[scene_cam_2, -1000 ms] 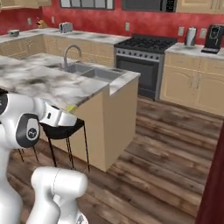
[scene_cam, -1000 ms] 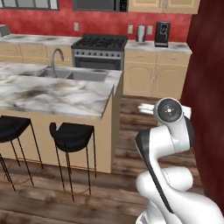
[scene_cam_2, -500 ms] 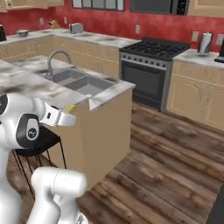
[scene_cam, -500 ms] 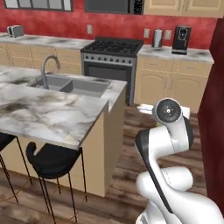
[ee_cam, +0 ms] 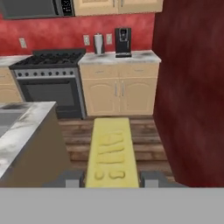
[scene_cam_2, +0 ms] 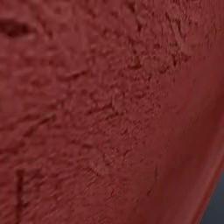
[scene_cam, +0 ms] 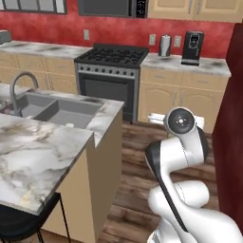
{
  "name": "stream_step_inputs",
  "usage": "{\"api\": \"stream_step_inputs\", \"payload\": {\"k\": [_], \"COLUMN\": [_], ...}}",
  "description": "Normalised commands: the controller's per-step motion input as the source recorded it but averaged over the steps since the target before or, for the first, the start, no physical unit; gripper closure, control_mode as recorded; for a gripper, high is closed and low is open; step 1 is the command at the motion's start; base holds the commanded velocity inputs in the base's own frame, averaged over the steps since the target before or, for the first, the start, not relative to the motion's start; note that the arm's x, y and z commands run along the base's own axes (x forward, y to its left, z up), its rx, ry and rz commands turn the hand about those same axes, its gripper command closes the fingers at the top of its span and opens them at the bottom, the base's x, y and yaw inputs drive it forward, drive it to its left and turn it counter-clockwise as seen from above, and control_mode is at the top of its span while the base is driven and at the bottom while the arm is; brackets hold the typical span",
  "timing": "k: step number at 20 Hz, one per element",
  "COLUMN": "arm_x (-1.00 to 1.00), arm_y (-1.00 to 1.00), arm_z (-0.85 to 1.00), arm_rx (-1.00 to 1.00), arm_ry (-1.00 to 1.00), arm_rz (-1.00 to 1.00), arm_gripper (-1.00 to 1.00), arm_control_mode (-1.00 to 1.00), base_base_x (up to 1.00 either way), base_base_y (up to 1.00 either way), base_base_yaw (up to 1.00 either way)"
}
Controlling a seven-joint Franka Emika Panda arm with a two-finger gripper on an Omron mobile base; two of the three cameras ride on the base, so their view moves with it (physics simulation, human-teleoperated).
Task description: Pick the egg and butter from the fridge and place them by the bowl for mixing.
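A red wall (scene_cam_2: 109, 109) stood hard against the right base camera, its rough surface covering that view; in the hand view it rose just to the right of the stove's neighbouring cabinets (ee_cam: 118, 89). Taking the stove (scene_cam: 111, 76) as the landmark: it sat against the back wall with its dark burners on top and a microwave (scene_cam: 111, 7) directly above it. The marble island counter (scene_cam: 42, 147) lay in front of the stove and to its left, across a strip of wood floor (scene_cam: 137, 156). A grey double sink (scene_cam: 52, 108) was sunk into the island's end nearer the stove, with a curved faucet (scene_cam: 21, 88) at its left side. A black stool (scene_cam: 23, 223) stood under the island's near edge, far from the stove. To the right of the stove ran a pale counter over cream cabinets, carrying a black coffee machine (scene_cam: 192, 47) and, between it and the stove, a metal kettle (scene_cam: 164, 45).

The butter (ee_cam: 110, 153), a pale-yellow block, was clamped between the two finger tips of the gripper (ee_cam: 111, 178), projecting forward from them toward the stove-side cabinets, held above the floor beside the island's corner.
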Motion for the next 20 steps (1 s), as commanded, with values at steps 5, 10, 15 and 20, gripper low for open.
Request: {"api": "stream_step_inputs", "payload": {"k": [5, 10, 15, 20], "arm_x": [0.0, 0.0, 0.0, 0.0], "arm_y": [0.0, 0.0, 0.0, 0.0], "arm_z": [0.0, 0.0, 0.0, 0.0], "arm_rx": [0.0, 0.0, 0.0, 0.0], "arm_ry": [0.0, 0.0, 0.0, 0.0], "arm_rz": [0.0, 0.0, 0.0, 0.0], "arm_gripper": [1.0, 1.0, 1.0, 1.0], "arm_control_mode": [1.0, 1.0, 1.0, 1.0], "base_base_x": [1.0, 1.0, 1.0, 1.0], "base_base_y": [-0.98, -0.8, -0.84, -0.12], "base_base_yaw": [0.0, 0.1, 0.05, -0.1]}}
